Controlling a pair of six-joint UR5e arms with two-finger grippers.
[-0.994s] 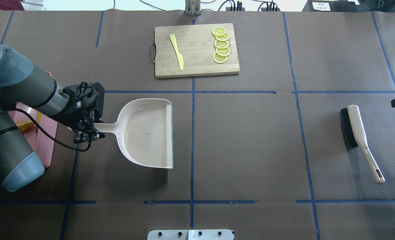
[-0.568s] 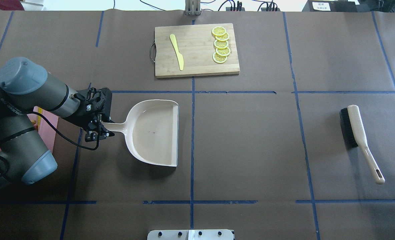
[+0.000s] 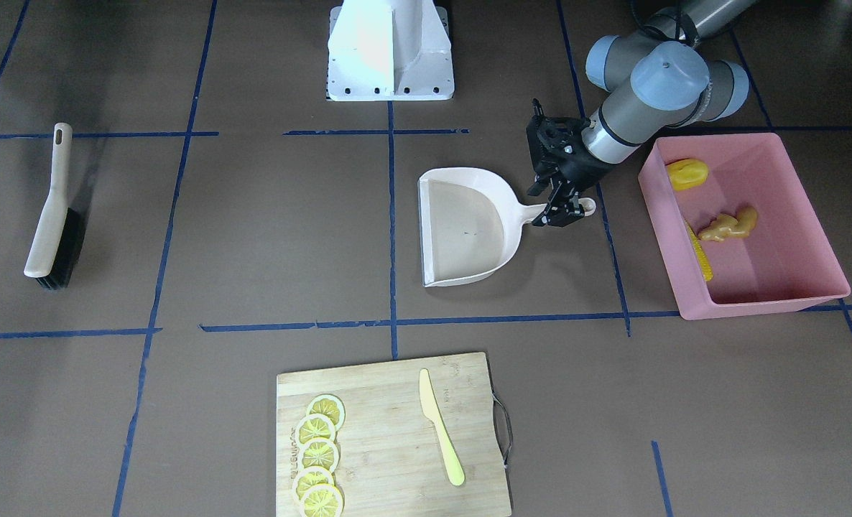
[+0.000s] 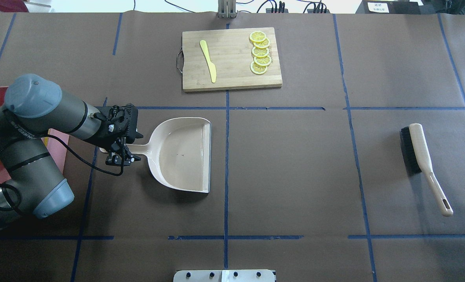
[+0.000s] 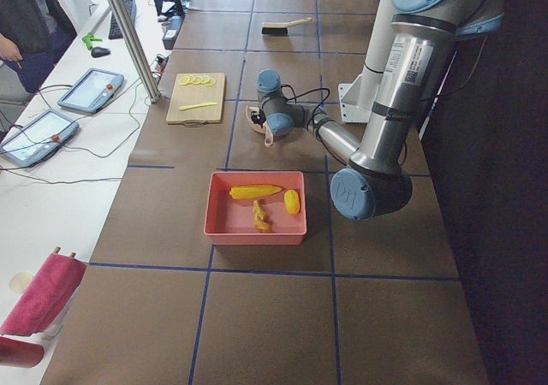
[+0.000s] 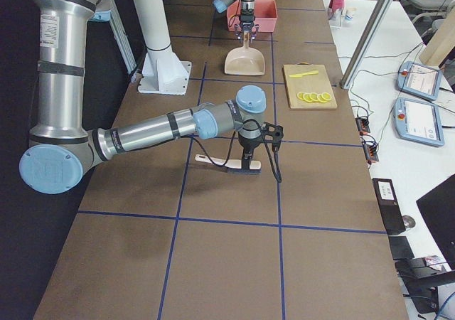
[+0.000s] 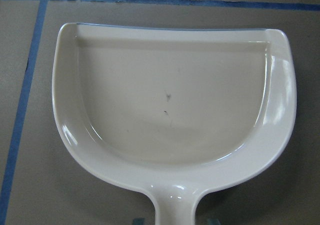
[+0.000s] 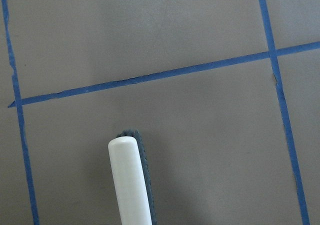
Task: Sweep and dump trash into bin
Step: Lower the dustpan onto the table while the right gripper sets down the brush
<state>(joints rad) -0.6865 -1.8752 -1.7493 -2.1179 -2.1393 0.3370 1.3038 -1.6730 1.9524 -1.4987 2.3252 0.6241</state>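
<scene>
Your trash, the corn cob, lumpy vegetable and ginger root, already lies inside the pink bin, so you are at the put-down step. The left end effector is opening around the handle of the empty dustpan, which rests on the counter just beside the bin. Next, finish letting go and lift straight up; the right end effector is released.

Bare table between dustpan, brush
</scene>
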